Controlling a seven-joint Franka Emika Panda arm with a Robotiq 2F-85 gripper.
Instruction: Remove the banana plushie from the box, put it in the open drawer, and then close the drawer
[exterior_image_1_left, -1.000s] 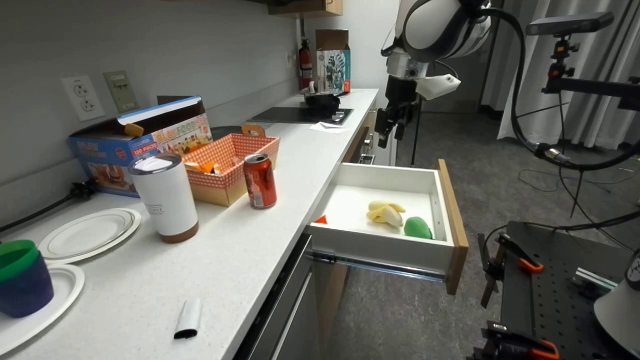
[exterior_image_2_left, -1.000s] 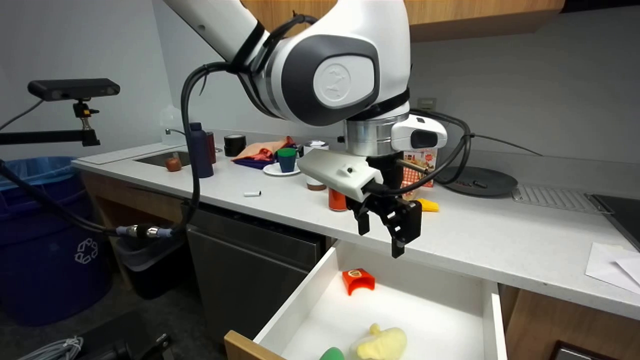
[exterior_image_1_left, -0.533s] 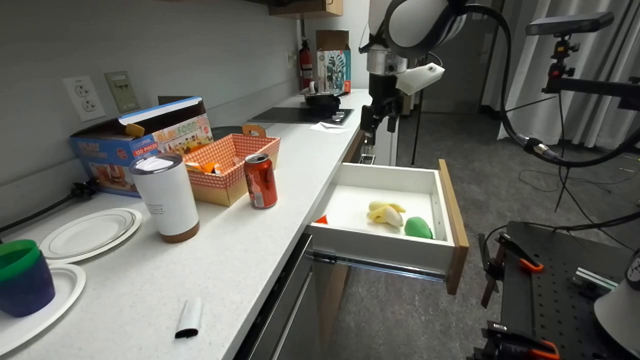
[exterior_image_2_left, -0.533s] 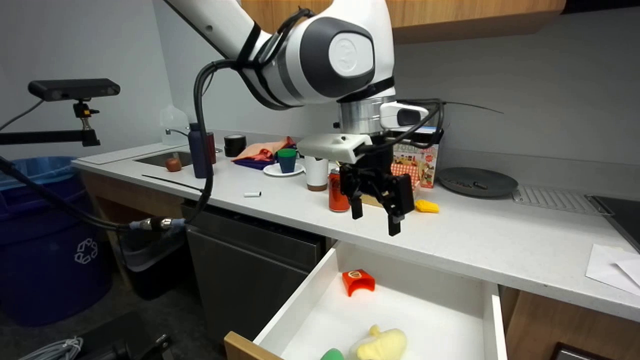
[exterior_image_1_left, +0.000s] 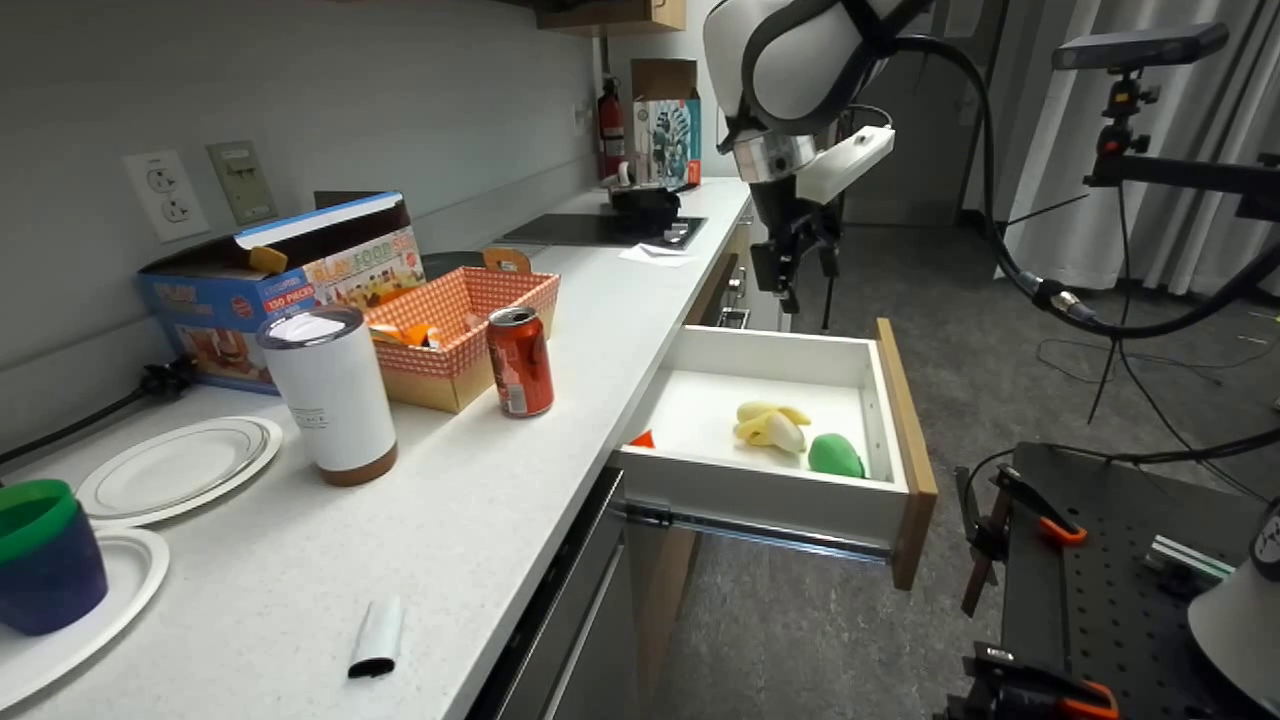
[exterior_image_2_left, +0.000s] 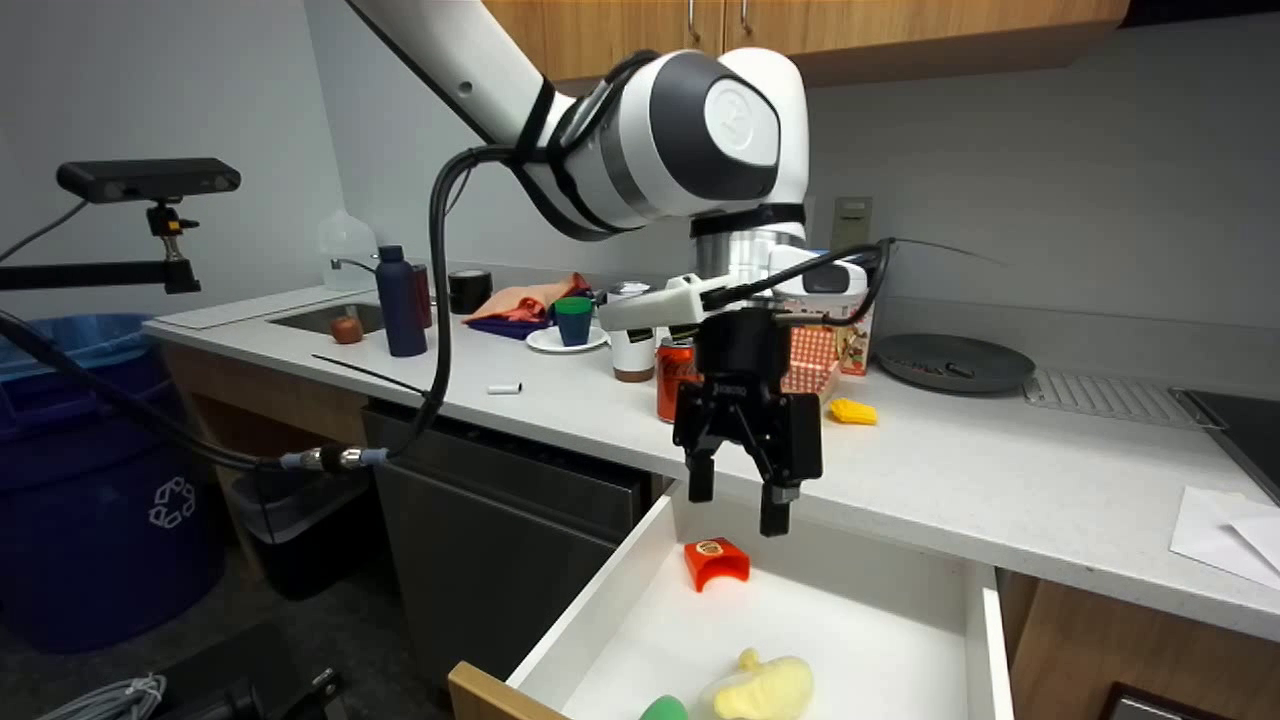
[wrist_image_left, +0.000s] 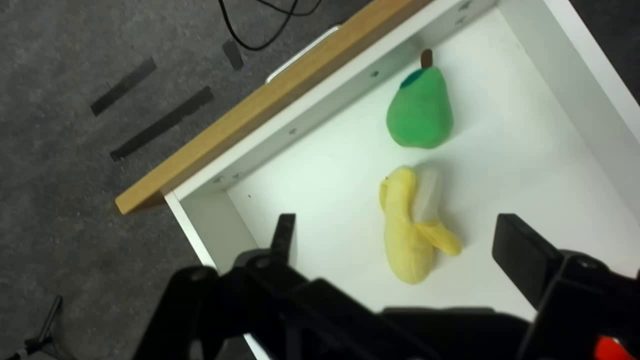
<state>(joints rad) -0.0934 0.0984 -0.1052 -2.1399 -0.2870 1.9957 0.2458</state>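
At the left of the counter (exterior_image_1_left: 480, 500), a purple cup (exterior_image_1_left: 50, 575) with a green rim stands on the near plate (exterior_image_1_left: 136, 580); two stacked plates (exterior_image_1_left: 185, 470) lie just beyond. Next come a blue carton (exterior_image_1_left: 290, 288) on the far side, a lidded white mug (exterior_image_1_left: 335, 400) and, nearer, a short white tube (exterior_image_1_left: 380, 632). The checkered box (exterior_image_1_left: 430, 388) follows, and a red can (exterior_image_1_left: 520, 365) stands just to its right. Then comes the drawer (exterior_image_1_left: 760, 490), pulled out; at its left lies a small red holder (exterior_image_1_left: 644, 440), and about its middle the banana (exterior_image_1_left: 768, 426) (a soft toy, its peel partly folded down) rests on the white bottom. The gripper (exterior_image_2_left: 738, 498) hangs above, its jaws wide apart, well clear of the banana, which shows lower down between them in the wrist view. To the right and nearer, a green pear (exterior_image_1_left: 836, 456) lies just beside the banana, then stands the drawer's wooden front (exterior_image_1_left: 906, 460) and, at the near right, a black table (exterior_image_1_left: 1100, 600).
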